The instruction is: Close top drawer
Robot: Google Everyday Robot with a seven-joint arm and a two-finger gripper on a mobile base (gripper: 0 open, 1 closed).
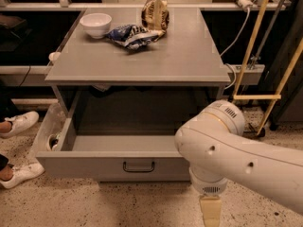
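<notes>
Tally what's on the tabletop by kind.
Bowl: 1
Snack bags: 2, blue bag and brown bag
Total: 3
Gripper hangs bottom right, in front of the open top drawer.

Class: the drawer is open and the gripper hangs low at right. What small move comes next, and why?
Probably swing the gripper left to face the top drawer near its black handle, ready to push. The drawer stands pulled out from under the table, and the gripper hangs low, right of the handle, apparently not touching the drawer's front.
</notes>
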